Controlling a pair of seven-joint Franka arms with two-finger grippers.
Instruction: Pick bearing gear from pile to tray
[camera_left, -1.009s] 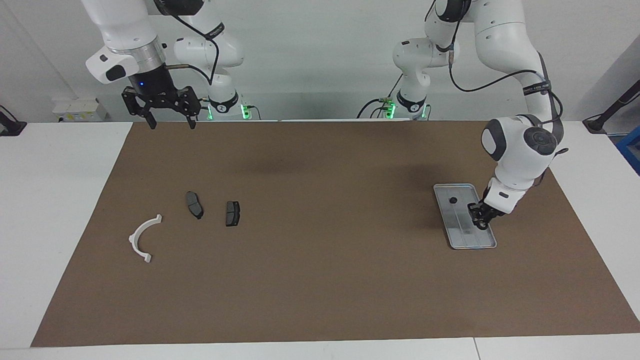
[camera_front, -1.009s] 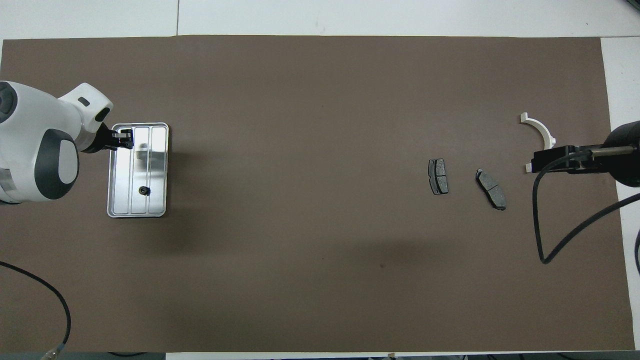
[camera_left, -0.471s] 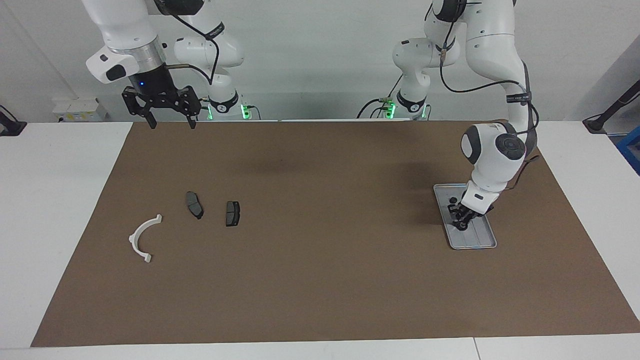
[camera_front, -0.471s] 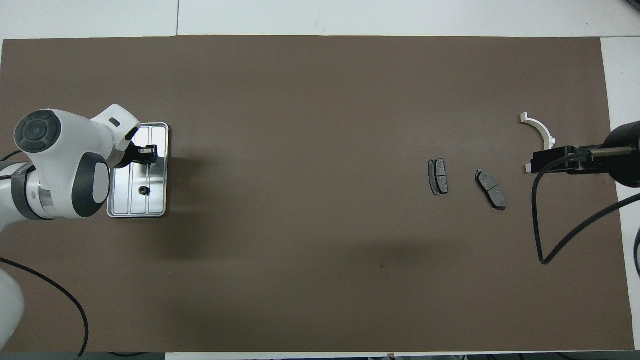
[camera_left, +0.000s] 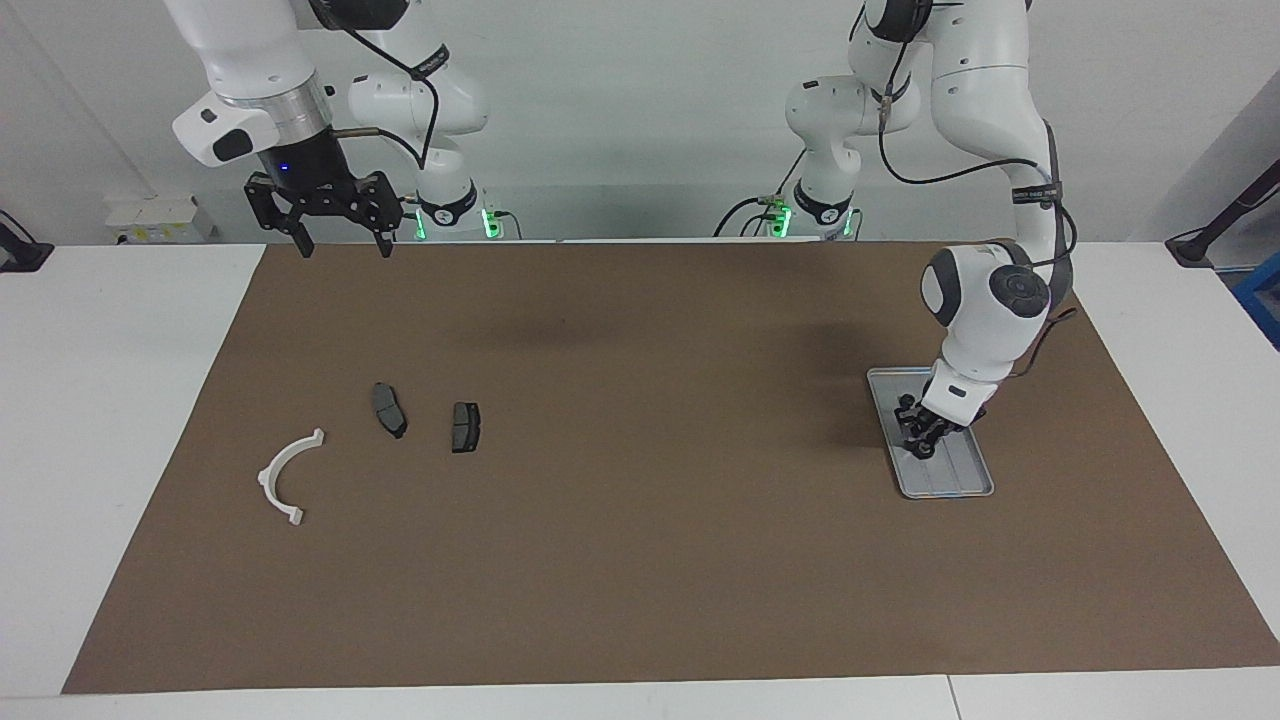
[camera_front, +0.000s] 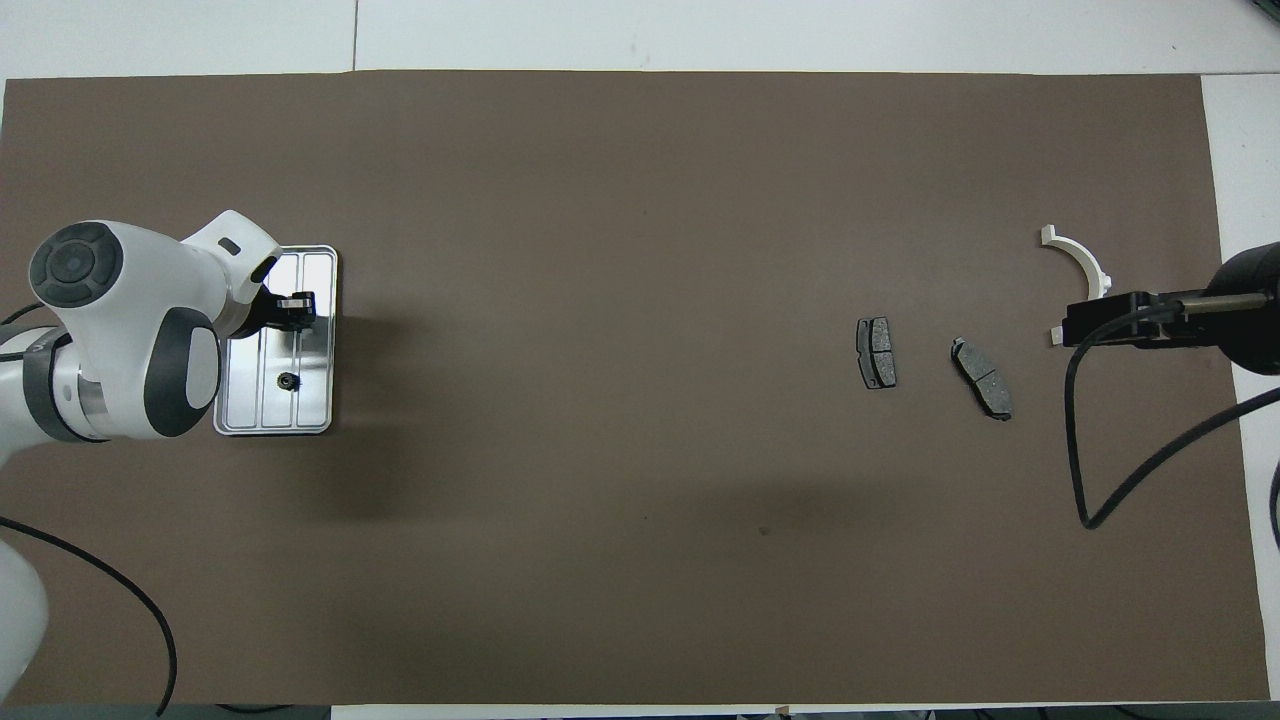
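Note:
The silver tray lies at the left arm's end of the table. One small black bearing gear rests in it. My left gripper is low over the tray's middle, shut on another small dark round bearing gear. The pile is at the right arm's end: a white half-ring bracket and two dark brake pads. My right gripper waits open, high over the mat's edge by its base.
A brown mat covers most of the white table. A black cable hangs from the right arm over the mat. The left arm's white elbow overhangs the tray's outer side.
The left arm swung its gripper from the tray's outer edge in over the tray's middle, then stayed almost still for the last half second. The right arm has not moved.

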